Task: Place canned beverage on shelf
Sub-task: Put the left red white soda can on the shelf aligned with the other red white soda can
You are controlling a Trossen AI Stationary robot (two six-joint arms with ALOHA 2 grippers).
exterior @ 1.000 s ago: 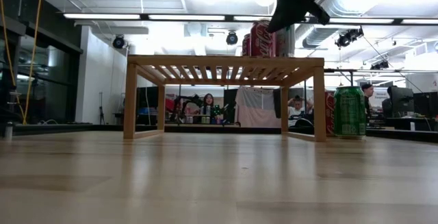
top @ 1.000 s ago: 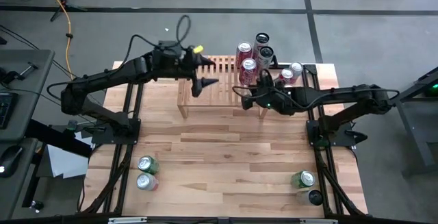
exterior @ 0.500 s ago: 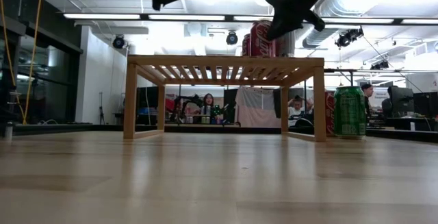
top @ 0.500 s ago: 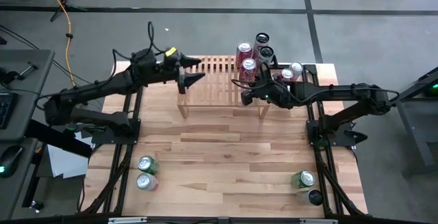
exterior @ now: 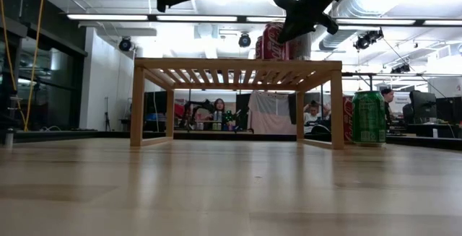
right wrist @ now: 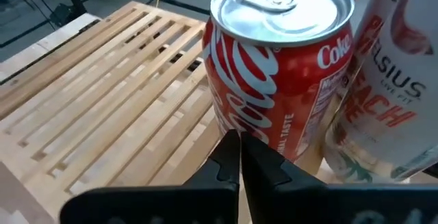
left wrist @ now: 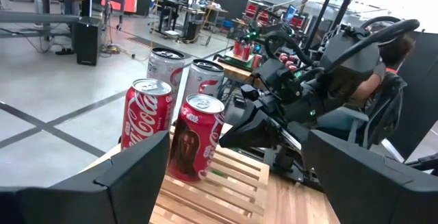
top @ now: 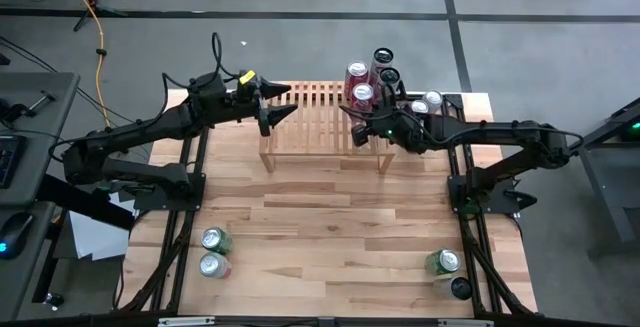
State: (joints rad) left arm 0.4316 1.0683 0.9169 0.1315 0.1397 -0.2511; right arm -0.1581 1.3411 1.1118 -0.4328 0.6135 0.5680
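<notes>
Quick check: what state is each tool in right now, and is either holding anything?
Left tool: open, empty, above the shelf's left end.
Right tool: shut, empty, just before the Coca-Cola can on the shelf.

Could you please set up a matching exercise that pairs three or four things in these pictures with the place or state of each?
Things:
1. red cola can
2. left gripper
3. right gripper
4. green can

Places or states:
A. fingers apart, above the shelf's left end
B. on the table beside the shelf's leg
C. upright on the slatted top
D. fingers together, close to the cans

Pairs: 1-C, 2-A, 3-D, 4-B
</notes>
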